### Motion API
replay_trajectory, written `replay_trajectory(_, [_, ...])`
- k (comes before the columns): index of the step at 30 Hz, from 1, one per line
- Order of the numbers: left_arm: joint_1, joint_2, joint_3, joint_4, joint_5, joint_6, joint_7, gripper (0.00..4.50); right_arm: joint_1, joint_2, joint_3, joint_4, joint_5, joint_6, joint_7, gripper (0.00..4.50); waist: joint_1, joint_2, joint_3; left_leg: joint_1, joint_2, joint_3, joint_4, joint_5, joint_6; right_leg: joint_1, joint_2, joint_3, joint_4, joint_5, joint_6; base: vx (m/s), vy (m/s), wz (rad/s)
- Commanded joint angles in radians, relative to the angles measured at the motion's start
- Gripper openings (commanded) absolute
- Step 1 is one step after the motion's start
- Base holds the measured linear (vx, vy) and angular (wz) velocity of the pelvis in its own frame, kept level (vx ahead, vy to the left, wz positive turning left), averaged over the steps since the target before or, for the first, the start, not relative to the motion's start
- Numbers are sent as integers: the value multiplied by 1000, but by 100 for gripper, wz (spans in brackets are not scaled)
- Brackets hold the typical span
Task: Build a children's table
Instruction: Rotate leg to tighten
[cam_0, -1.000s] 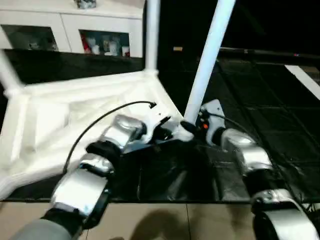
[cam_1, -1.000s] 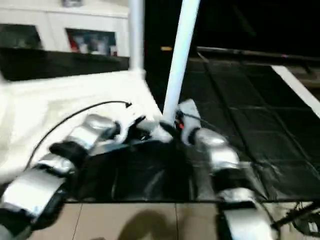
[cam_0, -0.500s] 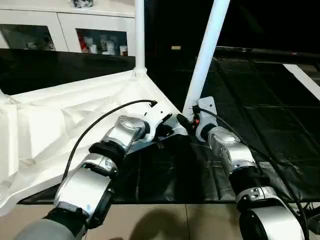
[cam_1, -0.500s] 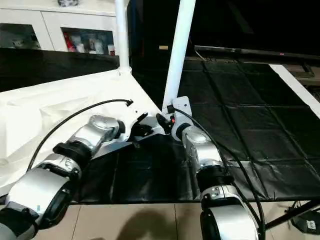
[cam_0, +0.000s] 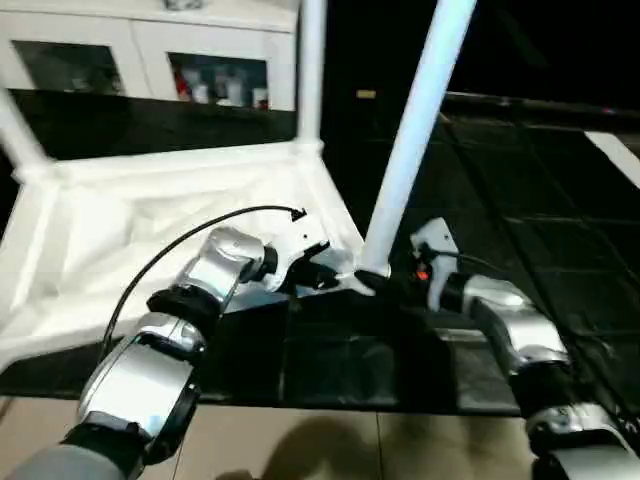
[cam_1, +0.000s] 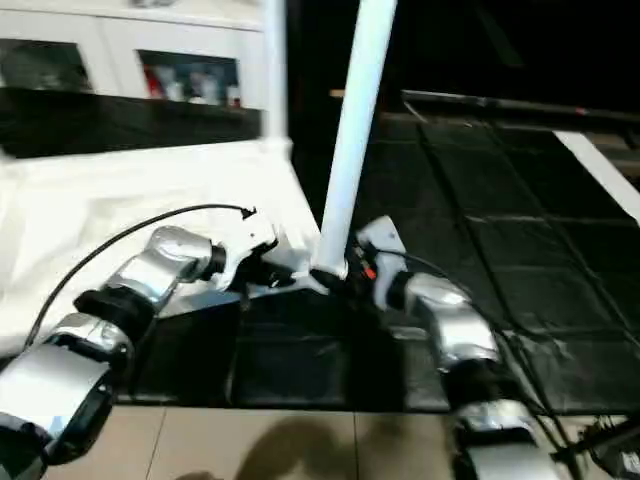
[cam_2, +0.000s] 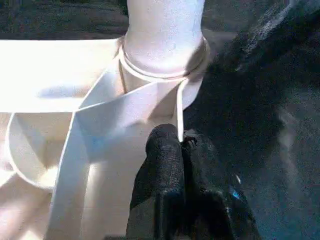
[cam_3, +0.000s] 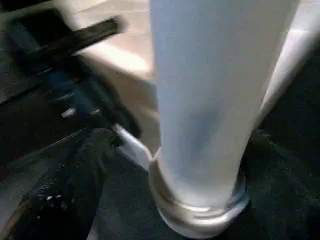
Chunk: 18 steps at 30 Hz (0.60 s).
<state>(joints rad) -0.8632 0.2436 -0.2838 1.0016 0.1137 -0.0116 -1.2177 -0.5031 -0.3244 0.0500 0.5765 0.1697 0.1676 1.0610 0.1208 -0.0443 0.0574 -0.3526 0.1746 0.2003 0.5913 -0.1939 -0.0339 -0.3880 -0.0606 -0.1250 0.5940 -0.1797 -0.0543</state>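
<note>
White plastic tabletop (cam_0: 150, 215) lies ribs-up; the left gripper (cam_2: 179, 150), clenched, pinches its rim beside the socketed leg (cam_0: 410, 140). At the leg's three o'clock, the right gripper (cam_0: 405, 282) is open.

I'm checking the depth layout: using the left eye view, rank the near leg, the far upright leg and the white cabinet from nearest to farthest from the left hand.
1. Near leg: standing in the corner socket right beside the left hand.
2. Far upright leg: at the table top's next corner, farther back.
3. White cabinet: behind everything, along the back wall.
</note>
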Motion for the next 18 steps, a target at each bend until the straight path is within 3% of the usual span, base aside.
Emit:
replay_trajectory(1, [8,6,-35,-38,5,-36,-91,0,9,-36,9,-31,16,-3,81,442,3,3,-67,12,86,-33,-62,-123,72,55,-127,81,-74,-213,-160,0,0,0])
replay_trajectory(7, [25,37,-80,-74,13,-79,-204,0,-9,-88,41,-9,27,-35,223,442,15,4,-66,11,85,-35,-62,-139,66,53,-128,78,-79,-267,-145,0,0,0])
replay_trajectory(11, [40,52,-106,-114,8,-96,-277,0,-28,-96,69,18,37,-41,330,442,24,7,-67,17,90,-36,-65,-153,53,49,-129,79,-78,-266,-158,0,0,0])
replay_trajectory(18, [56,64,-116,-156,4,-96,-320,0,-46,-83,94,46,31,-51,377,379,24,4,-67,12,87,-36,-64,-137,50,52,-129,78,-75,-267,-154,0,0,0])
